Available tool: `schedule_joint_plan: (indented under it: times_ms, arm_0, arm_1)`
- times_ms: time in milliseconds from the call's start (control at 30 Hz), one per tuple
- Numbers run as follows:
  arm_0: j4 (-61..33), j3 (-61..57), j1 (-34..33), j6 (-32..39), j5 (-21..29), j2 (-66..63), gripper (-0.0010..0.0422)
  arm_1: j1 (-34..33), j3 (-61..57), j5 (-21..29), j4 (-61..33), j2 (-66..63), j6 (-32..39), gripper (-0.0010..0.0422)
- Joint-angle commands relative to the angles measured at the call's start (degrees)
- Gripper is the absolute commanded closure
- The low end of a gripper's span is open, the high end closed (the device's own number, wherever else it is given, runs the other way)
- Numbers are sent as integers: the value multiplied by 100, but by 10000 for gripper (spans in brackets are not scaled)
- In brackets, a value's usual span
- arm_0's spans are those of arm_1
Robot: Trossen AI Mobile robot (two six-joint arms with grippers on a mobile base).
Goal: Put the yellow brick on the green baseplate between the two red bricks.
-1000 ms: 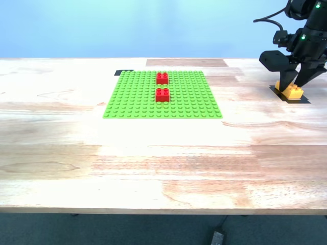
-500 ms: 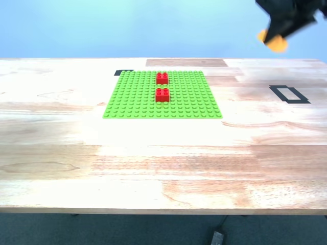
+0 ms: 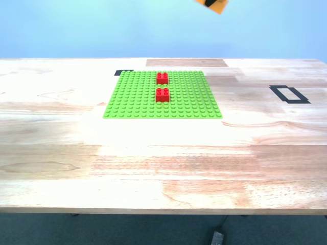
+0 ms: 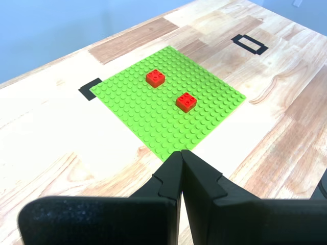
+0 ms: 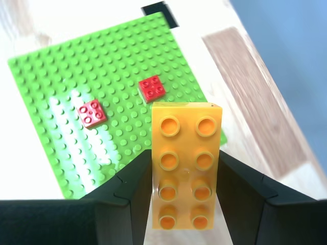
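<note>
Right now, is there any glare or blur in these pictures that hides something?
Exterior view: the yellow-orange studded plastic brick is a blurred smear at the top edge; a pale glare washes the wooden table.
Second wrist view: shiny glare on the flat bright green studded baseplate; the brick stays sharp.
First wrist view: clear.

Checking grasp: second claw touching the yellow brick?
Touching. The second wrist view shows both fingers of my second claw pressed against the yellow brick's long sides, no gap.

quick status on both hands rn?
My first hand: shut, fingers pressed together, holding nothing.
My second hand: shut on the yellow brick, carried high above the green baseplate.
</note>
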Motion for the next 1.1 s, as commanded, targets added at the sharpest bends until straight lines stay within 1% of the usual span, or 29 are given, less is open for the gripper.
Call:
schedule_joint_plan:
  times_ms: [33,167,267,433,533,700,1000,1100]
  arm_0:
    - [7,2,0,-7,0,-26,413]
    - [9,2,0,-7,0,-72,412]
    - [4,2,0,-7,0,-83,412]
    - [7,2,0,-4,0,-81,413]
    - [7,2,0,-4,0,-81,413]
    - [11,2,0,-7,0,-83,412]
    - [4,2,0,-2,0,-83,412]
    - [0,2,0,-2,0,-83,412]
  arm_1:
    - [280,321,33,-216,389,-610,407]
    - [651,568,479,-216,918,-966,407]
    - [841,723,597,-223,1331,-1014,407]
    - [990,870,623,-219,1915,-1296,407]
    - [997,927,874,-181,2173,-1469,407]
    - [1073,1029,894,-170,2507,-1641,407]
    - [1290,1178,890,-96,2909,-1631,407]
    - [1287,1303,874,-81,3040,-1526,407]
